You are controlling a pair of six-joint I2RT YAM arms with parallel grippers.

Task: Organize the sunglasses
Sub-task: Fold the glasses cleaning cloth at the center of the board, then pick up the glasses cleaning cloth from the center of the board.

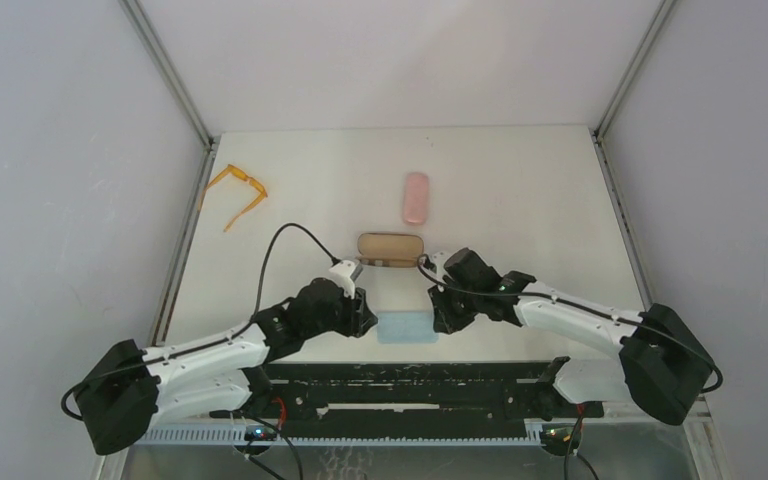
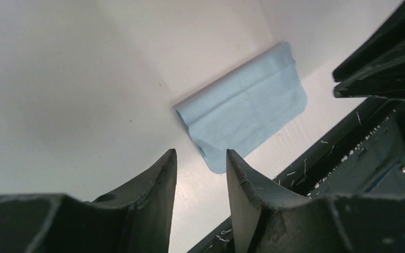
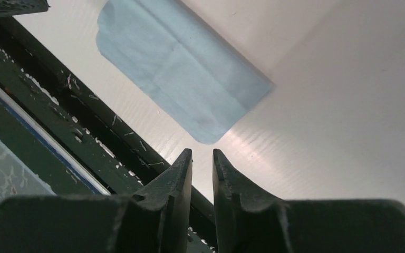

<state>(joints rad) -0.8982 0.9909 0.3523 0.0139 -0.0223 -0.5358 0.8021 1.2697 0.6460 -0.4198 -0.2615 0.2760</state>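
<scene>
The orange-framed sunglasses point(image 1: 238, 190) lie unfolded at the table's far left, by the wall and far from both arms. A folded light-blue cloth point(image 1: 407, 328) lies flat near the front edge between the two grippers. My left gripper point(image 1: 365, 310) sits just left of it. In its wrist view the left gripper point(image 2: 200, 158) is open and empty, and the cloth point(image 2: 245, 108) lies just beyond the tips. My right gripper point(image 1: 440, 315) is at the cloth's right end. Its wrist view shows the right gripper point(image 3: 202, 155) with a narrow gap, nothing in it, and the cloth point(image 3: 182, 66) ahead.
A brown oblong case point(image 1: 390, 248) lies just behind the grippers, and a pink case point(image 1: 416, 197) lies farther back. The black mounting rail point(image 1: 410, 385) runs along the near edge. Grey walls enclose the table on the left, right and back.
</scene>
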